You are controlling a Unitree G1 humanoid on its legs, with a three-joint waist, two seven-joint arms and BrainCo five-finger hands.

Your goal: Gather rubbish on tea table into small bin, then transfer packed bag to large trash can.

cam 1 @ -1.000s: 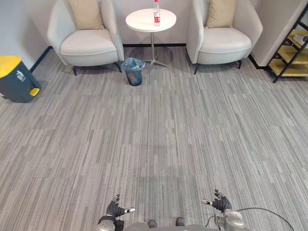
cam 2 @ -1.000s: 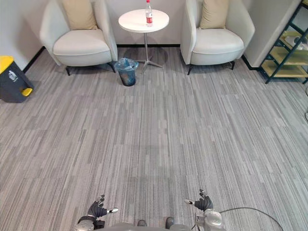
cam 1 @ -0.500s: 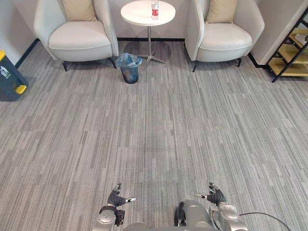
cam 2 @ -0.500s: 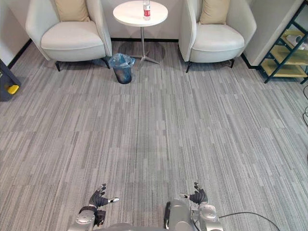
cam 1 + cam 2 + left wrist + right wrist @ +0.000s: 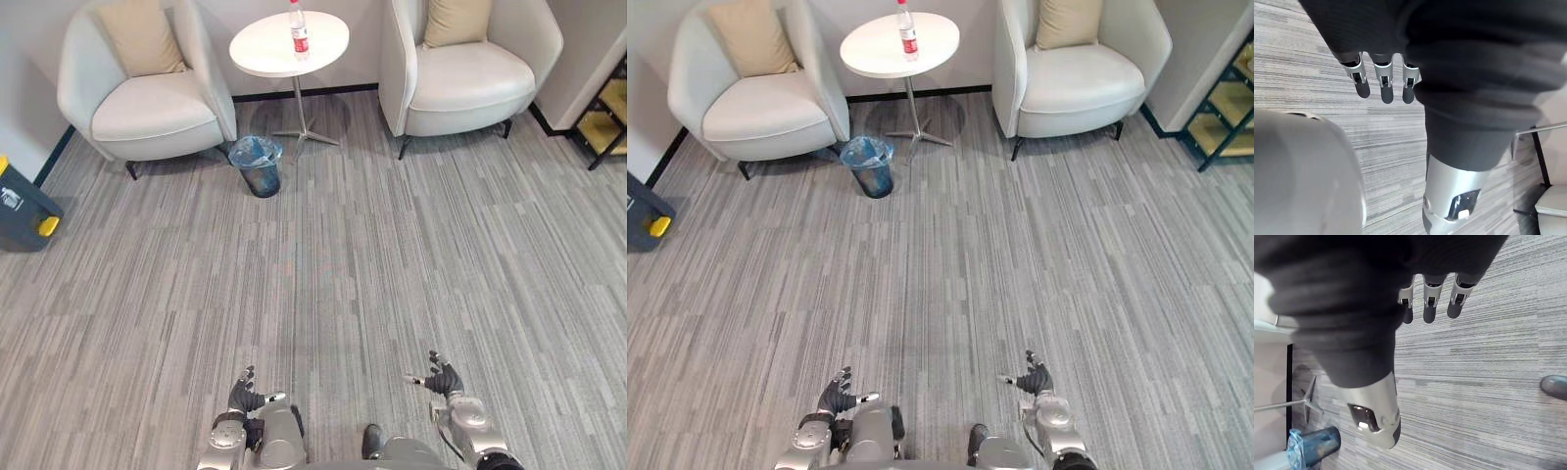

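Bright, even overhead light across the carpet (image 5: 323, 255), as I read it. The table (image 5: 289, 44) throws a soft round shadow (image 5: 328, 106) beside its foot. The left chair (image 5: 147, 108) bows outward near the frame's edge.

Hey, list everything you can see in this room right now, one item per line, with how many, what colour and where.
tea table: one, white, round, at the far wall between the chairs
bottle: one, clear with a red label, upright on the tea table
armchairs: two, off-white, one on each side of the tea table
cushions: two, beige, one against each chair back
small bin: one, blue liner, on the floor beside the table's foot
large trash can: one, dark with yellow parts, far left
shelf: one, dark frame, wooden boards, far right
carpet: grey, striped
left hand: open, low, holding nothing
right hand: open, low, holding nothing
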